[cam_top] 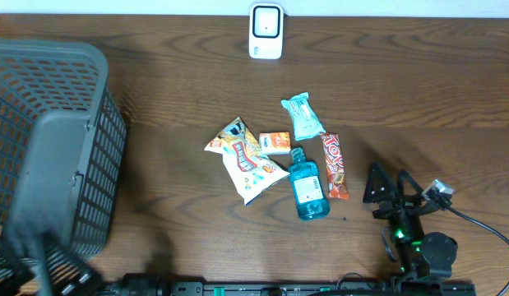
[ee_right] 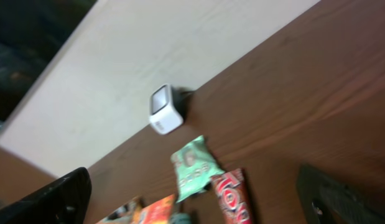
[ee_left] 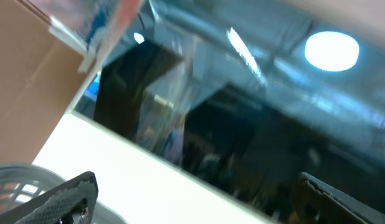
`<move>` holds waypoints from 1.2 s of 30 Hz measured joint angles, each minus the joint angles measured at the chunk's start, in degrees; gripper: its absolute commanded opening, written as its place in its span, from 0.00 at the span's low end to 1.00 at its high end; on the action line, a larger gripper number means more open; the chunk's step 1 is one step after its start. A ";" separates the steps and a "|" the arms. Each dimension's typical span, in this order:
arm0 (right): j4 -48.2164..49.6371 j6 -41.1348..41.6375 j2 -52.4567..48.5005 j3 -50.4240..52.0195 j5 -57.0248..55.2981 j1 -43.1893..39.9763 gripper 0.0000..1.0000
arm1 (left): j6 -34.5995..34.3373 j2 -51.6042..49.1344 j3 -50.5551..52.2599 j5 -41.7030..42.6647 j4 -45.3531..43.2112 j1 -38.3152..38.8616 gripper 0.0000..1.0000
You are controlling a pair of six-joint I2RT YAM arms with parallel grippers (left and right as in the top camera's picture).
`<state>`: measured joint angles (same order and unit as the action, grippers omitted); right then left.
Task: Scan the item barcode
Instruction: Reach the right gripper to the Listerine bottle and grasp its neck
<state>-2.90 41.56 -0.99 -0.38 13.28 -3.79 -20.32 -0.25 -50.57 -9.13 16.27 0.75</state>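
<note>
Items for scanning lie in a loose cluster on the dark wooden surface, ahead of the right pincer and to its left. Closest to that pincer is a red bar, lying lengthwise. Just beyond it, on its far left side, a blue bottle lies flat with its cap pointing away from the pincer. Further left is a yellow and white snack bag, with a small orange box beside the bag's far edge. A pale green packet lies at the far end of the cluster, next to the top of the red bar.

Well ahead of the right pincer, at the far edge of the surface against a pale wall, stands the white barcode scanner. The right wrist view shows the scanner beyond the green packet and the red bar. The right pincer is spread wide, with one dark finger at each lower corner of that view.

A grey mesh basket stands well off to the right pincer's left.

The left pincer is also spread wide. Its camera is tilted upward toward a bright ceiling light and dark glass, all blurred.
</note>
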 measured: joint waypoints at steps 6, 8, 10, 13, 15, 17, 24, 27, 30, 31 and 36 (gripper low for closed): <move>0.55 -2.25 0.00 0.00 9.11 0.00 0.99 | 7.04 -0.02 7.96 3.63 1.44 0.00 0.99; -0.63 -2.78 -0.04 -0.24 11.98 0.00 0.99 | 7.06 -0.02 11.39 4.11 0.11 0.00 0.99; -3.58 -3.10 -0.52 -1.46 13.99 0.00 0.99 | 7.08 -0.02 14.69 4.35 -3.72 0.00 0.99; -11.85 -4.83 -2.80 -4.92 15.63 0.00 0.99 | 7.10 -0.02 19.10 4.50 -7.58 0.00 0.99; -16.92 -7.13 -6.88 -8.63 15.91 0.00 0.99 | 7.08 -0.02 22.47 4.52 -8.41 0.00 0.99; -19.43 -8.68 -11.32 -12.39 16.20 0.00 0.99 | 7.06 -0.02 25.24 4.52 -8.28 0.00 0.99; -30.73 -20.37 -44.74 -28.94 24.33 3.19 0.99 | 5.99 -0.15 31.76 5.18 -8.31 0.04 0.99; -31.34 -25.44 -57.31 -34.71 32.24 5.27 0.99 | 5.49 -0.20 32.35 6.05 -8.37 0.04 0.99; -27.41 -27.96 -66.58 -36.72 38.03 5.81 0.99 | 5.33 -0.22 32.76 6.49 -8.31 0.04 0.99; -26.25 -28.50 -69.09 -36.76 39.21 5.81 0.99 | 5.33 -0.22 32.85 6.95 -8.13 0.04 0.99; -21.53 -29.88 -79.41 -36.74 42.07 5.81 0.99 | 12.48 -0.24 33.29 18.38 -9.01 0.00 0.99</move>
<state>-24.43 11.68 -80.40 -37.12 55.35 2.02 -7.84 -0.49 -17.28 9.26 7.27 0.75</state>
